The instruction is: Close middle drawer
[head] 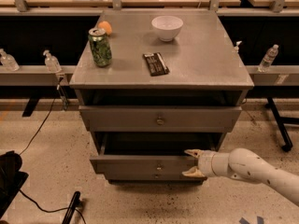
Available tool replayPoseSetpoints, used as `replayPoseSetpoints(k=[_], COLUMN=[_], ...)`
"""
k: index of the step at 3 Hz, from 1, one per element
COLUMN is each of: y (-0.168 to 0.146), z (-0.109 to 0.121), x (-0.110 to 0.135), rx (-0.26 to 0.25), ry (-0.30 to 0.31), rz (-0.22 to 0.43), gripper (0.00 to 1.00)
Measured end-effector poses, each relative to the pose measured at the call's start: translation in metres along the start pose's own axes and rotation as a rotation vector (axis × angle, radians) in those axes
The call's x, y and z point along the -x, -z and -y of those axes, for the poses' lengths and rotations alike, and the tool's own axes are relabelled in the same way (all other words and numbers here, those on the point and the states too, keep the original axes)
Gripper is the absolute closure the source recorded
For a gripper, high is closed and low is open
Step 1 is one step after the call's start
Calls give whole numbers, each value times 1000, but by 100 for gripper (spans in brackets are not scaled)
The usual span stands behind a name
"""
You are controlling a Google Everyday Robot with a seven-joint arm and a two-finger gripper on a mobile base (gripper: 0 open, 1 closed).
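The middle drawer [140, 164] is pulled out of the grey cabinet, its dark inside showing behind a low front panel with a small round knob [159, 167]. My gripper [189, 163] is at the right end of that panel, coming in from the right on a white arm. Its fingers are spread, one fingertip [190, 152] at the panel's top edge and one near its bottom edge. It holds nothing. The upper drawer [160, 119], with a taller front, sits above and looks nearly shut.
On the cabinet top [205, 64] stand a green can [100, 47], an orange [105, 27], a white bowl [167, 27] and a dark snack bar [155, 63]. Bottles line side shelves. A black cable and bag lie on the floor at left.
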State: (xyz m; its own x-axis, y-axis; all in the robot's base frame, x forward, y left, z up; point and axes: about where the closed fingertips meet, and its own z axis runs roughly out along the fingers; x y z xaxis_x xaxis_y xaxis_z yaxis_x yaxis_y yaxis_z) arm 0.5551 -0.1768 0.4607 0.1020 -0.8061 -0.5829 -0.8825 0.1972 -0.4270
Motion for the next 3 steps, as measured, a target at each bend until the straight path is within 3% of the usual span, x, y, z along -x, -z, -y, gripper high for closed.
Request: replayPoseSetpoints(k=[1,2,3], y=[-3,-6,-3], z=[-16,-26,-24], x=[-5,-15,-12], rx=[21,32,32], ry=[-8,-16,-16], rz=[39,59,59], gripper=[60,84,100])
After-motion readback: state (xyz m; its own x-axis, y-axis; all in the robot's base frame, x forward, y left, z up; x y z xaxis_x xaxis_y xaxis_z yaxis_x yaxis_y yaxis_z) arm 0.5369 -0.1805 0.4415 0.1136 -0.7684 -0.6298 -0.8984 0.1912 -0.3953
